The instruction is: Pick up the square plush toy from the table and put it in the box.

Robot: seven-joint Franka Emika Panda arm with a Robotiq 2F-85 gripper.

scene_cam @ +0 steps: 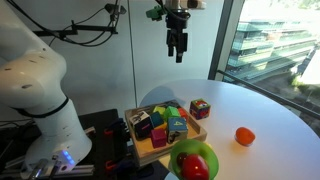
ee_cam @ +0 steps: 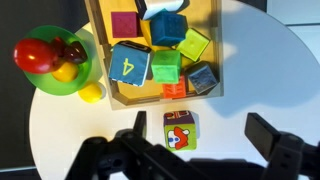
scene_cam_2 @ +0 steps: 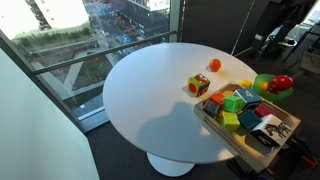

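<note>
High above table (scene_cam: 265, 105) | hand (scene_cam: 177, 56) points down, spread apart | square plush toy (scene_cam: 200, 108) below

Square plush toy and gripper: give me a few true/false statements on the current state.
1. The square plush toy sits on the table, outside the box. True.
2. The jaws are shut on the toy. False: the gripper hangs high above the table, jaws open and empty.
3. The box holds several blocks. True.
4. The orange ball lies in the green bowl. False: it lies on the bare table, apart from the bowl, which holds a red round thing.
</note>
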